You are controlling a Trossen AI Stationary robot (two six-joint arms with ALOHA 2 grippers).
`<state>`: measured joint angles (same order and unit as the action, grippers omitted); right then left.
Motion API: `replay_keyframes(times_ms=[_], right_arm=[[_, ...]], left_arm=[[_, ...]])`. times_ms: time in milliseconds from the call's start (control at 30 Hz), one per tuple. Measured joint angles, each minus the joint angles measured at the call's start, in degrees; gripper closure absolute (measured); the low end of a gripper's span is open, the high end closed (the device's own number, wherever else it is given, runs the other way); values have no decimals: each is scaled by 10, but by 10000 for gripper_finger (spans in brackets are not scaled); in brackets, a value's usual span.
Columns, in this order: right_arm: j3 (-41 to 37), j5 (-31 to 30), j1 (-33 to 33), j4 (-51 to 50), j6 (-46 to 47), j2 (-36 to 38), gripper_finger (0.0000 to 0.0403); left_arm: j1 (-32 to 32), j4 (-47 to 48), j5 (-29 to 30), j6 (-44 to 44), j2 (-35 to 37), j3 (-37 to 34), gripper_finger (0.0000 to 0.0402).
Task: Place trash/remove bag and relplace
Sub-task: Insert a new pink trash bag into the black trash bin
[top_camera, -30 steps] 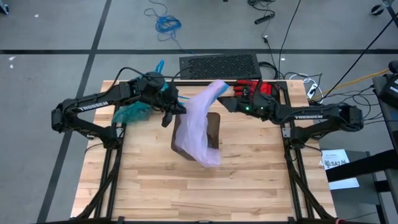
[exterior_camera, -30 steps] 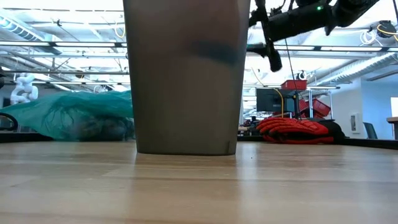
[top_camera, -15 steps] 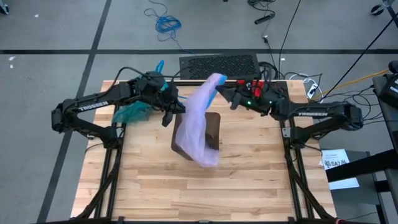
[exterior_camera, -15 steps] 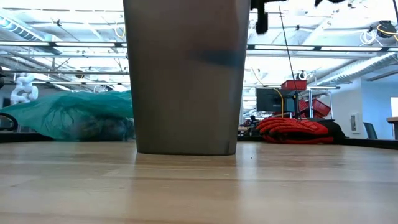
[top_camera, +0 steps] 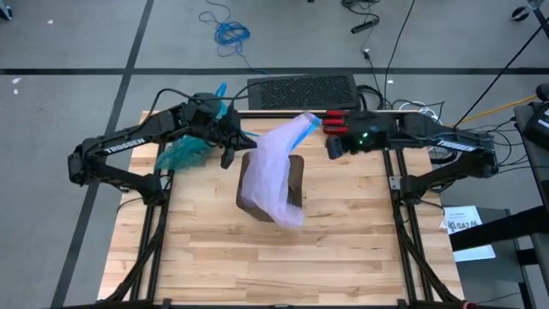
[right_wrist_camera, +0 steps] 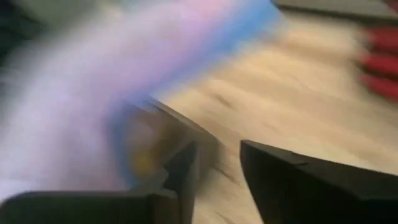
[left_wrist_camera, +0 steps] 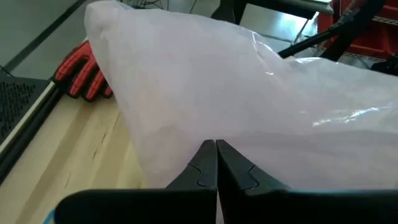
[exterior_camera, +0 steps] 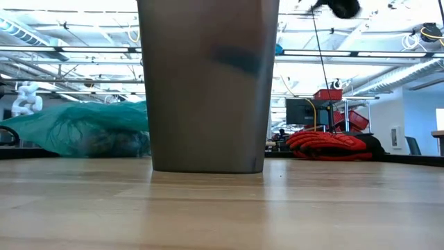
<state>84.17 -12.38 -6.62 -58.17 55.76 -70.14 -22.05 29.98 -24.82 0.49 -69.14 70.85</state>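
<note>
My left gripper [top_camera: 229,157] is clenched tight, fingers [left_wrist_camera: 208,165] pressed together against the pale lilac bag [top_camera: 276,172]; whether a fold of the film is actually pinched between them I cannot tell; it sits over the bench [top_camera: 343,249] beside the bin's left rim. The bin [top_camera: 294,178], dark and straight-walled, stands at the middle of the bench, nearer the far edge; the lilac bag is draped over its mouth and spills down the near side, with its blue edge [top_camera: 312,123] lifted toward the far right. My right gripper [top_camera: 332,148] hangs just right of that blue edge, above the bench near the far edge; its fingers [right_wrist_camera: 273,180] stand apart with a gap between them and nothing in it, though the view is smeared, so I say released with some caution. The teal bag [top_camera: 182,154], bunched and full, lies at the bench's far left corner, under my left arm and well apart from the bin. A red-and-black glove [exterior_camera: 326,144] lies by the far edge on the right.
</note>
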Motion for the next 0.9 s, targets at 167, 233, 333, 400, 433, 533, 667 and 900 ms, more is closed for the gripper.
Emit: replay_keyframes(times_ms=[167, 233, 333, 400, 433, 533, 667, 900], right_arm=[[-5, -7, 6, -102, 45, -26, 241], [-21, -12, 8, -35, 26, -30, 228], [-66, -8, 7, 103, -1, -27, 223], [-109, -8, 1, 173, 2, -24, 224], [-135, -8, -4, 200, 13, -23, 225], [-220, -7, -13, 303, 68, -22, 226], [-314, 5, -3, 578, 92, -18, 226], [-340, -14, 12, 664, 78, -18, 226]], left_arm=[[-1, 1, 0, -1, 0, 0, 402], [-1, 2, 0, -2, 0, 0, 402], [-1, 1, 0, -2, 0, 0, 402], [-1, 1, 0, -4, 0, 0, 402], [-1, 1, 0, -8, 0, 0, 402], [-1, 1, 0, -16, 0, 0, 402], [-1, 1, 0, -17, 0, 0, 402], [-1, 10, 0, -17, 0, 0, 402]])
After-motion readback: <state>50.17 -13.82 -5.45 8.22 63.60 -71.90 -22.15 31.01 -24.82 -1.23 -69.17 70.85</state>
